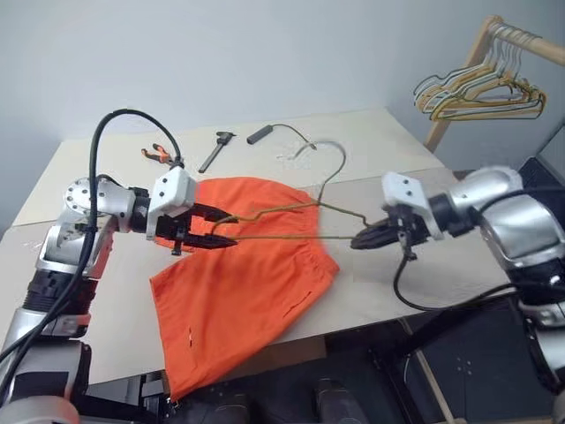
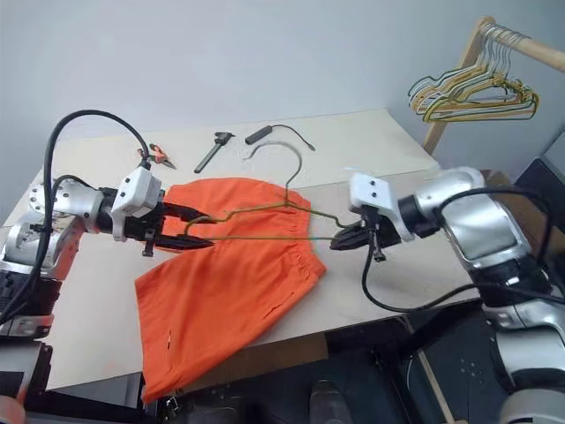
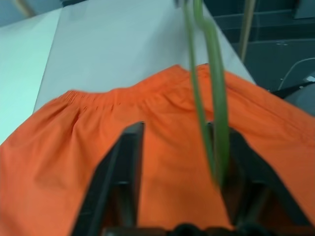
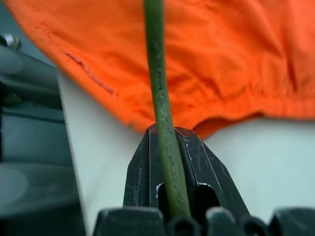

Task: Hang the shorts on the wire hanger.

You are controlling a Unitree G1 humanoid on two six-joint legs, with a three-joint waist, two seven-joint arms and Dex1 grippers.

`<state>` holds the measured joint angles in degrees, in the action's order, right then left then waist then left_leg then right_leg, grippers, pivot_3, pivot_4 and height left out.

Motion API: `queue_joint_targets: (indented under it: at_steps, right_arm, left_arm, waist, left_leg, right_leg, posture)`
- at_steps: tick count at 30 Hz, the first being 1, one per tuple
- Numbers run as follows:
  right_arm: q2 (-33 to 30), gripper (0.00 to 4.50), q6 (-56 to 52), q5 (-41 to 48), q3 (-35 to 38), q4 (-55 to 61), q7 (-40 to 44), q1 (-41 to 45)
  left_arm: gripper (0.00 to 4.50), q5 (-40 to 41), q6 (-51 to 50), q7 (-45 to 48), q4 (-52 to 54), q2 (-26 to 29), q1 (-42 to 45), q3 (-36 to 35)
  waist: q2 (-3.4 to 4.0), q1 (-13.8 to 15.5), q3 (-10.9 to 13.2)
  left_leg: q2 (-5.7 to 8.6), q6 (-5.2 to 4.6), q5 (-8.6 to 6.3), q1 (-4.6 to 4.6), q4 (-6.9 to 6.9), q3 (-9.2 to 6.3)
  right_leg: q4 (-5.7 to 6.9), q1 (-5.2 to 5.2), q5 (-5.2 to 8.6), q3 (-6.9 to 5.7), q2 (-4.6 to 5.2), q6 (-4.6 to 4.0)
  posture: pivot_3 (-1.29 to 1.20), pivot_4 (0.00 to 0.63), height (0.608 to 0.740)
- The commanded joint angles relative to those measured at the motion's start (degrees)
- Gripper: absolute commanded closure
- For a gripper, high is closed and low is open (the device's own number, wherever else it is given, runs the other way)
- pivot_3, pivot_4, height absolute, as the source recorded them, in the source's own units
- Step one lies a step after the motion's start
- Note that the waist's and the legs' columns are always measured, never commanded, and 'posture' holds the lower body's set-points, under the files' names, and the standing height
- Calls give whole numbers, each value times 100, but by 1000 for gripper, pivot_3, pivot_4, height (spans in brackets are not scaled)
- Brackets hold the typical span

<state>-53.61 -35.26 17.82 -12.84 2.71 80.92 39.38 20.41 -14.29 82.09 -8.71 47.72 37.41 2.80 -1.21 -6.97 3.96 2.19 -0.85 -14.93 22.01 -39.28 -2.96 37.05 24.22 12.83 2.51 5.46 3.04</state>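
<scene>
Right gripper (image 1: 360,239): 2 fingers pinched tight on 1 corner of the hanger (image 1: 291,212). Left gripper (image 1: 221,227): fingers spread, opposite corner lying between them, unclamped. Hanger: held above the table (image 1: 371,141), over the shorts (image 1: 243,283); thin, light, springy wire, likely slippery; best held at corners. Shorts: flat on table, 1 hem overhanging; soft, limp; take at waistband.

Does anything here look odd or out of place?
Yes: the shorts droop over the table's front edge, a leg dangling. The wire hanger hangs above them, pinched only by the right gripper; the left gripper stands open.
</scene>
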Motion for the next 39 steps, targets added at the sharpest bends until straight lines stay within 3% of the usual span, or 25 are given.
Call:
queue_joint_targets:
  at_steps: [1,4,5,10,14,27,33,39]
  right_arm:
    - [-340,4500,-766,430,768,283,-294,-586]
    - [-481,4500,-1544,661,1161,233,-672,-1082]
    - [-499,4500,-1794,699,1259,166,-812,-1199]
    - [-245,4500,-3907,913,1334,-653,-1644,-1089]
    - [1,4500,-4901,992,1097,-1395,-1951,-687]
    - [101,4500,-5336,1402,867,-2399,-1811,-50]
    - [-162,4500,-5293,1690,881,-2276,-1643,-88]
    - [-605,4500,-5399,2126,376,-1722,-1069,-286]
  left_arm:
    - [1023,161,-189,-345,-114,276,-48,-655]
    - [121,260,-322,-403,16,404,-313,-900]
    - [24,363,-419,-389,161,434,-444,-988]
    - [24,876,-657,-459,1304,426,-1303,-1351]
    - [24,1136,-709,-675,1928,346,-1771,-1524]
    - [24,1439,-894,-730,2300,565,-2086,-1681]
    - [24,1497,-896,-767,2409,599,-2225,-1721]
    - [24,1508,-902,-785,2483,615,-2314,-1725]
  waist:
    - [0,-3,0]
    - [1,-18,0]
    - [1,-15,1]
    - [0,43,3]
    - [5,124,8]
    - [14,306,16]
    - [13,331,18]
    - [19,339,27]
  left_leg:
    - [-1,-1,0,-1,0,0]
    - [-6,-7,-4,-5,0,5]
    - [-6,-8,-5,-8,1,7]
    - [-10,-9,-6,-23,1,8]
    - [-12,-11,-7,-22,3,10]
    - [-9,-17,-10,-29,2,19]
    - [-10,-19,-11,-27,3,19]
    - [-12,-23,-14,-28,3,20]
  right_leg:
    - [0,0,0,1,0,0]
    - [1,0,0,7,-5,0]
    - [1,-2,0,10,-4,0]
    - [-2,-19,0,10,-4,0]
    - [-3,-16,0,15,-5,-2]
    - [-10,-26,0,14,-14,-1]
    - [-15,-27,1,12,-15,-1]
    - [-18,-27,1,12,-17,0]
  posture:
    - [-111,30,740]
    - [-106,36,740]
    - [-99,43,740]
    - [-80,62,740]
    - [-69,69,740]
    - [-42,71,740]
    - [-27,70,740]
    - [-29,73,740]
